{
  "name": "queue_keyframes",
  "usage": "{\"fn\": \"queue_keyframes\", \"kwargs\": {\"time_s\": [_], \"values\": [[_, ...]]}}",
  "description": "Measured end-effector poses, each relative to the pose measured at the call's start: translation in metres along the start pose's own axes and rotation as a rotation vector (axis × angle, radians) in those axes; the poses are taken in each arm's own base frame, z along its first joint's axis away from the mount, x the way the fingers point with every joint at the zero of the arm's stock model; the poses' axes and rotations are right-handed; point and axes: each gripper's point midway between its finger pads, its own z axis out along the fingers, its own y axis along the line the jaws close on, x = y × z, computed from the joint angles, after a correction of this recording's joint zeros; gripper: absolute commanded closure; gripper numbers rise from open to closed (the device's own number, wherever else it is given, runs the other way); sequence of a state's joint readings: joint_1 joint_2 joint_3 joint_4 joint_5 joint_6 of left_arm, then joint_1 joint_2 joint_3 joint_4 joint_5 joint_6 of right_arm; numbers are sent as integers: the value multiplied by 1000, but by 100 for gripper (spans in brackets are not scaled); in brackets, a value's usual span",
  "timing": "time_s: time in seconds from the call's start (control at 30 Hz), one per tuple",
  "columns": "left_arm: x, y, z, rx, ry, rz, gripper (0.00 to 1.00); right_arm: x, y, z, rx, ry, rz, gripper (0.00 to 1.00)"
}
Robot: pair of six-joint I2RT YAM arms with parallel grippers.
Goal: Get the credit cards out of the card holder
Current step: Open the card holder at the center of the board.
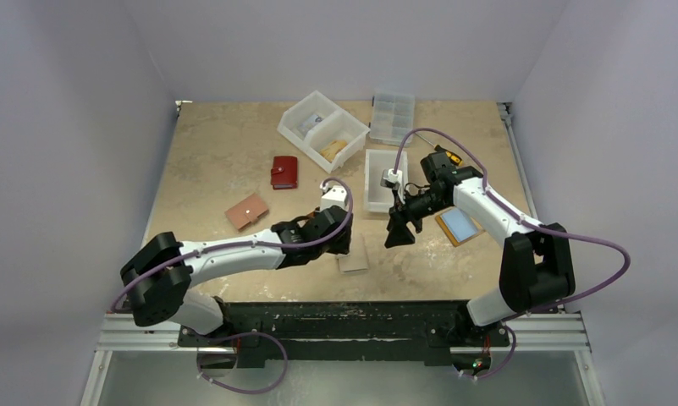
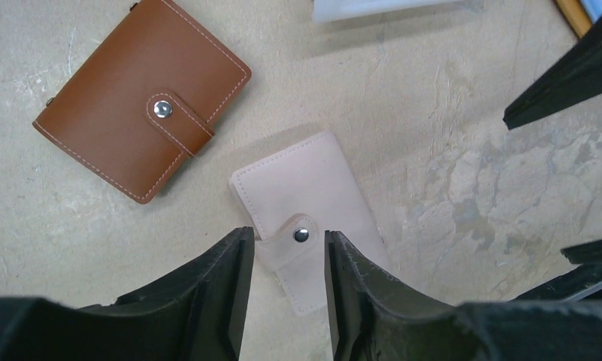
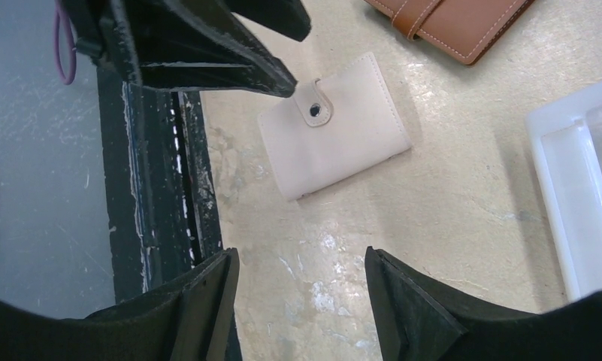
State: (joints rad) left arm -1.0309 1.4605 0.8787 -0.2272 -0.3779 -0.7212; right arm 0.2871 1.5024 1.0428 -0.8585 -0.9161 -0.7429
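Beige tabletop (image 1: pixel 225 152) holds a closed pale card holder (image 2: pixel 313 188) at lower centre. Left gripper (image 2: pixel 288 239) fingers stand apart astride its snap strap (image 2: pixel 294 252); right gripper (image 3: pixel 301 257) hovers nearby, fingers apart, empty.

Robotics lab test cell: plain white enclosure walls (image 1: pixel 64 127) around beige tabletop (image 1: pixel 217 152), robot arms (image 1: pixel 234 249) mounted on aluminium-extrusion frame (image 1: pixel 149 338), purple cables (image 1: pixel 437 132), clear plastic sorting bins (image 1: pixel 322 127).
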Motion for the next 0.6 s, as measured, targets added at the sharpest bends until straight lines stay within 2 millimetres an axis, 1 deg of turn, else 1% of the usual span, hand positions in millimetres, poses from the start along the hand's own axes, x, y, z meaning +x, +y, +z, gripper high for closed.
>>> {"fn": "queue_keyframes", "kwargs": {"time_s": [0.07, 0.13, 0.23, 0.27, 0.33, 0.47, 0.53, 0.6], "values": [[0, -3, -4, -3, -8, 8, 61, 1, -1, 0, 4, 4, 1, 30], [6, -9, -8, -19, 2, 23, 66, 1, -1, 0, 6, 6, 1, 30], [15, -20, -6, -49, 25, 32, 67, 1, -1, 0, 7, 6, 1, 31], [18, -23, -2, -70, 37, 33, 67, 1, -1, 0, 7, 6, 1, 31], [24, -26, 10, -134, 62, 36, 68, 1, -1, 0, 7, 7, 1, 31], [39, -20, 34, -264, 112, 61, 68, 1, -1, 0, 8, 7, 1, 31], [41, -14, 38, -311, 112, 73, 68, 1, -1, 0, 9, 8, 1, 31], [39, -12, 36, -325, 109, 71, 68, 2, -2, 0, 10, 10, 1, 31]]}}
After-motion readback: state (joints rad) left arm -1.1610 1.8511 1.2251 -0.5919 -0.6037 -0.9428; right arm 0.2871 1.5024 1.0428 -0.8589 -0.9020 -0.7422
